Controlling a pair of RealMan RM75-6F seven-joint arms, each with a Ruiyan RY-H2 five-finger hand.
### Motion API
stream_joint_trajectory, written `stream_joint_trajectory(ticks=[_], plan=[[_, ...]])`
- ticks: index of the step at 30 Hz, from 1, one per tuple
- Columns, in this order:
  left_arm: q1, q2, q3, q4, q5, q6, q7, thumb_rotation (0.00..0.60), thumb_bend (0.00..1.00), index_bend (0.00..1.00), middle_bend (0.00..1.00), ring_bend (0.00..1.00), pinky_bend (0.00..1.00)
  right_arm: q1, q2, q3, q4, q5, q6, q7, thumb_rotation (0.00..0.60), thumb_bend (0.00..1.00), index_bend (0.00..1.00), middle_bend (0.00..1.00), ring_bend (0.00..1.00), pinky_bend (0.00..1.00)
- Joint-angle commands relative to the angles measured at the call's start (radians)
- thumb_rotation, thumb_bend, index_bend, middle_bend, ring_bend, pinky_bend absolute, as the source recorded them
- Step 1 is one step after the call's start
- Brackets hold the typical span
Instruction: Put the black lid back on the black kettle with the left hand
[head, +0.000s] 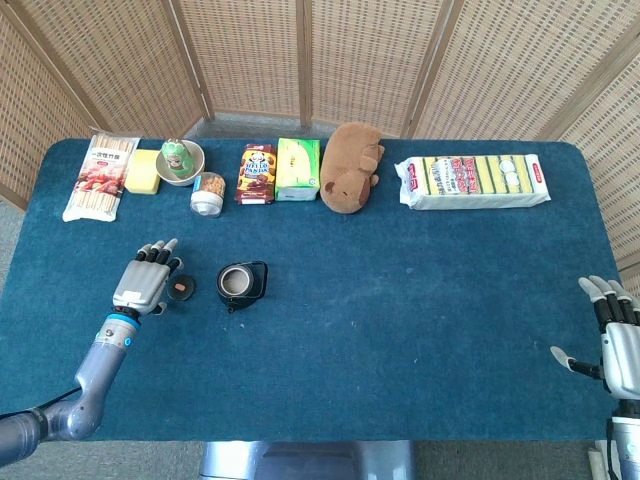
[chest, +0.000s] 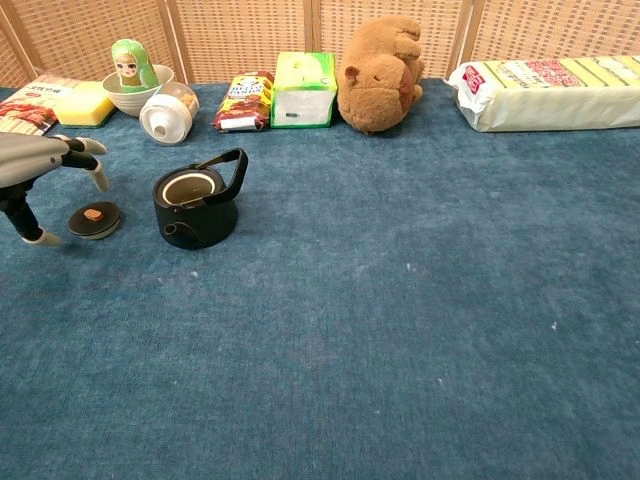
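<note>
The black kettle (head: 241, 284) (chest: 196, 208) stands lidless on the blue table, handle tipped back to the right. Its black lid (head: 182, 288) (chest: 94, 220), with an orange knob, lies flat just left of the kettle. My left hand (head: 146, 283) (chest: 45, 172) hovers over the lid's left side with fingers spread, thumb low beside the lid; it holds nothing. My right hand (head: 616, 335) hovers open at the table's right edge, seen only in the head view.
Along the far edge lie a bamboo skewer packet (head: 102, 176), yellow sponge (head: 145, 171), bowl with a green doll (head: 180, 160), a tipped jar (head: 208, 193), biscuit box (head: 257, 173), tissue box (head: 298, 168), plush capybara (head: 350, 167) and a long snack pack (head: 472, 181).
</note>
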Motion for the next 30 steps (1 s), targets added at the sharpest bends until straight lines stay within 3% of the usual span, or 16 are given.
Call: stream_joint_trajectory(ticks=[1, 17, 30], plan=[[-0.015, -0.013, 0.002, 0.005, -0.021, -0.005, 0.019, 0.6, 0.19, 0.27, 0.0, 0.0, 0.08, -0.001, 0.002, 0.001, 0.0, 0.0, 0.002, 0.004, 0.6, 0.12, 0.1, 0.09, 0.07, 0.0], [-0.049, -0.043, 0.024, -0.007, -0.077, 0.026, 0.075, 0.6, 0.2, 0.27, 0.0, 0.0, 0.08, -0.002, 0.009, 0.002, 0.0, -0.003, 0.0, 0.022, 0.6, 0.12, 0.1, 0.09, 0.07, 0.0], [-0.061, -0.037, 0.036, -0.026, -0.106, 0.046, 0.092, 0.6, 0.29, 0.35, 0.0, 0.0, 0.08, -0.001, 0.006, 0.0, 0.003, -0.001, -0.003, 0.015, 0.6, 0.12, 0.1, 0.09, 0.07, 0.0]])
